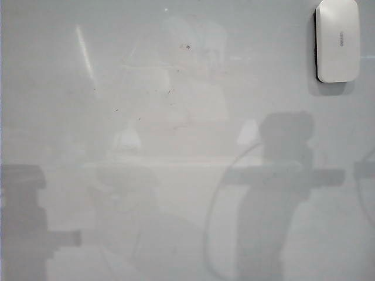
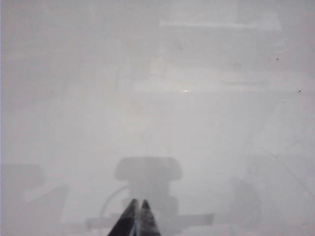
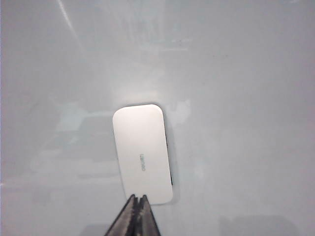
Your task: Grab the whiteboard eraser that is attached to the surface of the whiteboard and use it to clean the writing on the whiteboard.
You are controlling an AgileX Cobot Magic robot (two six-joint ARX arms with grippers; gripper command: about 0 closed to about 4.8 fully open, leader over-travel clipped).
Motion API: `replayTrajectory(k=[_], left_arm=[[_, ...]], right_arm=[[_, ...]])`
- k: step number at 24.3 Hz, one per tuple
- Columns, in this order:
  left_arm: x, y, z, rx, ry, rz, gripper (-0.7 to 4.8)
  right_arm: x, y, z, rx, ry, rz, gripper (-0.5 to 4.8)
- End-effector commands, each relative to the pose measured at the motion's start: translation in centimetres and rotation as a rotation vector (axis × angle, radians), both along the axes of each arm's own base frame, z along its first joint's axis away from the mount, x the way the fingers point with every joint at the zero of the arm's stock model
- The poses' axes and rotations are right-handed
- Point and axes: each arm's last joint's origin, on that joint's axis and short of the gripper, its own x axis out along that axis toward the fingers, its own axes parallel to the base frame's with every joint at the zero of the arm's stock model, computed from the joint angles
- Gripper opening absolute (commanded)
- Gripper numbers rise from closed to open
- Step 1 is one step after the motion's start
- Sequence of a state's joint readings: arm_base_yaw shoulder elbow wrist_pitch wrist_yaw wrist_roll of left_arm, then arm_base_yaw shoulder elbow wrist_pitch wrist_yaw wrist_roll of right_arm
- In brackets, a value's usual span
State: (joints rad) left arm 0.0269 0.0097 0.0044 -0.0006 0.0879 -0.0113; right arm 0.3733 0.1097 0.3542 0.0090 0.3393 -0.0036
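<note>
The exterior view is filled by the whiteboard (image 1: 187, 88), a glossy pale grey-white surface carrying faint smudges, a few tiny dark specks and dim grey reflections of the robot's arms. The whiteboard eraser (image 1: 337, 40) sits flat on the board in the upper right corner of this view, upright with its long side vertical and tiny grey lettering running along its face. No red writing can be made out on the board here; only a faint smeared patch shows near the upper middle. Neither gripper itself appears in this view, only blurred reflections low on the board.

In the left wrist view, the left gripper (image 2: 137, 219) shows as two dark fingertips pressed together, clenched on nothing. Ahead of it lies bare whiteboard (image 2: 157, 98) with hazy reflections and a couple of small specks. The eraser does not appear in this view.

In the right wrist view, the right gripper (image 3: 138, 216) also has its two dark fingertips drawn together, clenched and empty. The whiteboard eraser (image 3: 142, 150) lies on the whiteboard (image 3: 236, 98) directly ahead of the fingertips, slightly tilted; its near short edge lines up just beside the tips, and whether they touch it cannot be told. A thin dark edge shows along one long side of the eraser.
</note>
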Motion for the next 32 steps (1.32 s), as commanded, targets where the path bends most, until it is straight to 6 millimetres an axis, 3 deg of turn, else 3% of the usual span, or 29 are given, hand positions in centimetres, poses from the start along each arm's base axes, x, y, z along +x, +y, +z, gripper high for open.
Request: replayTrajectory(k=[1, 10, 14, 21, 27, 32], left_arm=[[0.0, 0.0, 0.2, 0.008, -0.012, -0.005, -0.05], [0.0, 0.0, 0.2, 0.008, -0.012, -0.005, -0.05], [0.0, 0.0, 0.2, 0.008, -0.012, -0.005, -0.05], [0.0, 0.0, 0.2, 0.008, -0.012, -0.005, -0.05], [0.0, 0.0, 0.2, 0.008, -0.012, -0.005, -0.05], [0.0, 0.0, 0.2, 0.008, -0.012, -0.005, -0.05]], right_arm=[[-0.4, -0.3, 0.3, -0.028, -0.03, -0.06, 0.0], [-0.5, -0.8, -1.3, -0.017, -0.066, -0.109, 0.0], [0.5, -1.0, -3.5, -0.101, -0.036, 0.035, 0.0], [1.5, -1.8, -6.1, -0.103, 0.064, -0.058, 0.0], [2.5, -1.8, -10.1, -0.078, 0.191, -0.054, 0.0], [2.6, -1.8, -11.4, -0.081, 0.277, -0.047, 0.0]])
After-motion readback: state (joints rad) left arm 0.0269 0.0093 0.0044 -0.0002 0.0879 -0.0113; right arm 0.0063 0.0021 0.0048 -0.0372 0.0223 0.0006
